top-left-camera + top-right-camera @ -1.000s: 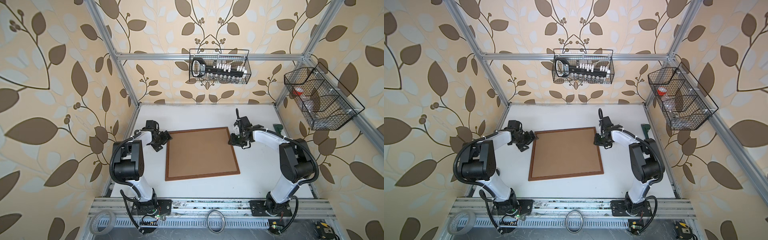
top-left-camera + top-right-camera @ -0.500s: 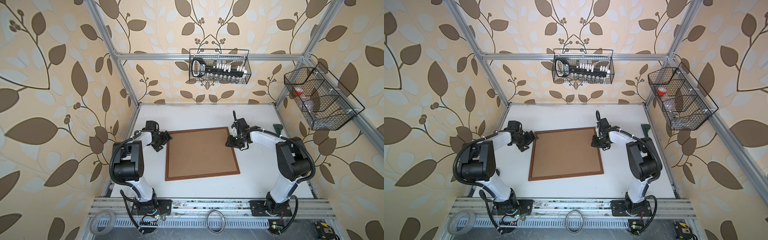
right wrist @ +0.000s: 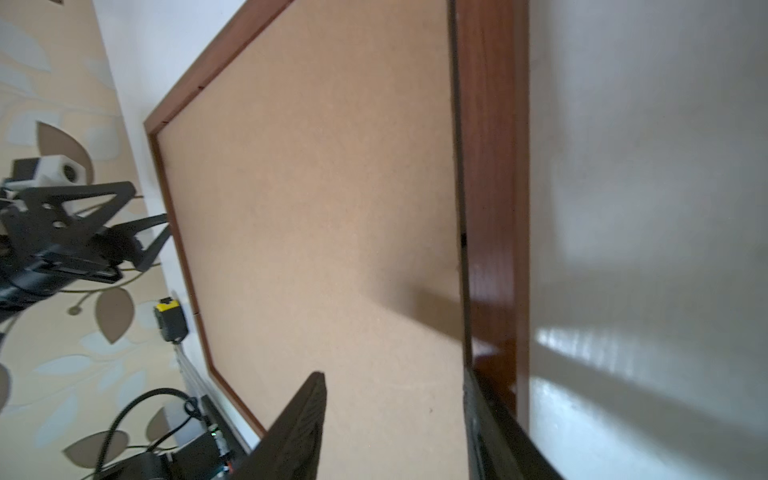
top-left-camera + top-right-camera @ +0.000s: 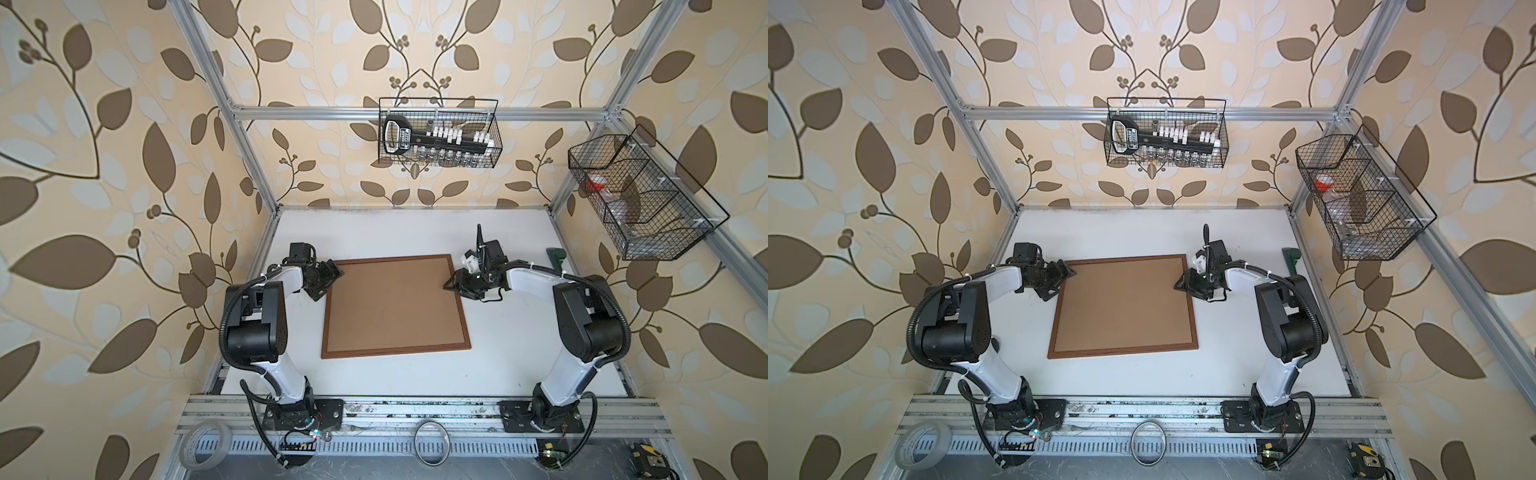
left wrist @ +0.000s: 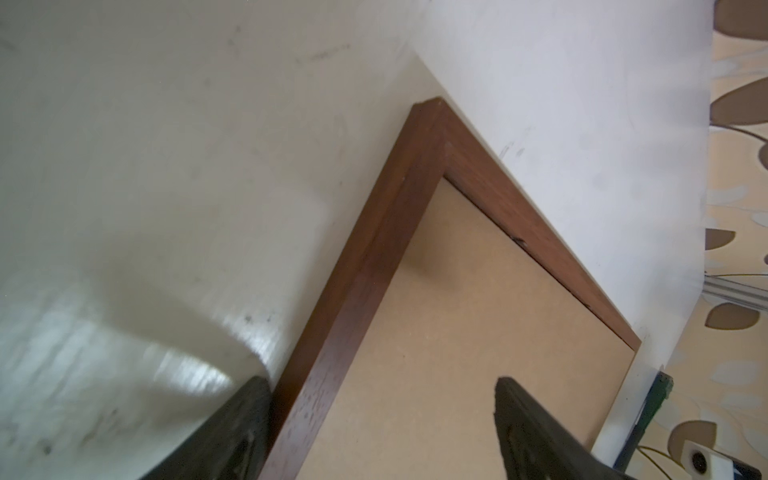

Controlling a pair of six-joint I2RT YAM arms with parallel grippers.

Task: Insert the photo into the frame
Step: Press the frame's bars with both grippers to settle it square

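L gripper (image 4: 328, 286) sits at the far-left corner of the frame (image 4: 397, 351), jaws spread wide. In the left wrist view one finger (image 5: 237, 432) is over the white table (image 4: 511, 353) just outside the wooden rail. The other is over the brown board (image 4: 395, 305); nothing pinched. Frame lies flat mid-table between both arms, w/ the board filling its opening (turned a bit, not square to the table). R gripper (image 4: 457, 289) is at the frame's far-right side, jaws also apart. Right wrist view shows one finger (image 3: 299, 428) over the board, the other at the rail; can't tell if it touches. A dark green item (image 4: 557, 255) lies by the table's right edge, well apart.
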